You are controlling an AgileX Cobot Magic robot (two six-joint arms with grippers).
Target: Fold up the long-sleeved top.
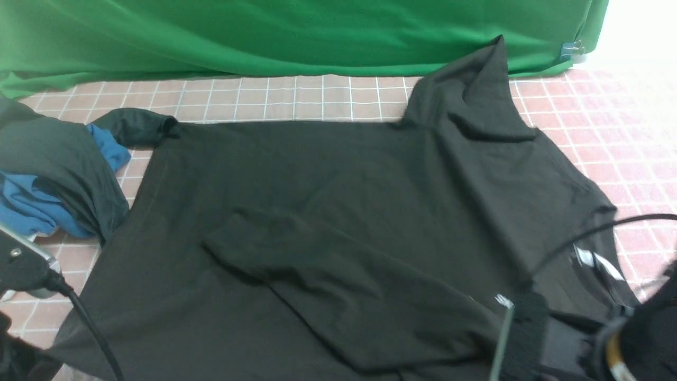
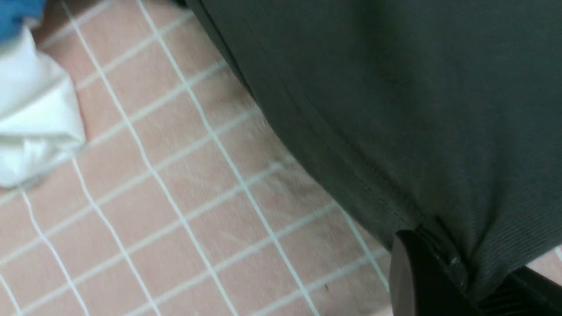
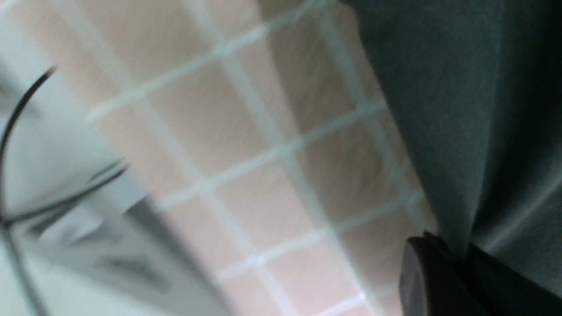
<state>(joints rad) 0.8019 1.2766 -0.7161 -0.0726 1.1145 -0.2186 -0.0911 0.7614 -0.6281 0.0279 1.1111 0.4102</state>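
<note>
Black top lies spread over the middle of the pink-tiled desk, front side down or up not clear. White lettering shows at its right end, so the neck looks to be on the robot's right and the hem on the left.

Near sleeve is laid across the body, running from the near right corner toward the centre. Far sleeve is not folded in: it rides up in a peak against the green backdrop.

Left tool: pressed together, a ribbed edge of the top pinched between its fingers, seen close in the left wrist view.

Right tool: pressed together as well, with a fold of the same dark cloth caught between its fingers. The picture is blurred, so which edge it has I cannot tell.

Pile of grey and blue clothes sits at the left edge, touching or just beside the top's far left corner. A dark cuff there may belong to either. White cloth lies near the left tool, apart from the top.

Progress, as I judge it: early. One sleeve in. Left to do: the far sleeve, then folding the body over itself. With both ends gripped, a body fold or a smoothing pull seems the step in hand.
</note>
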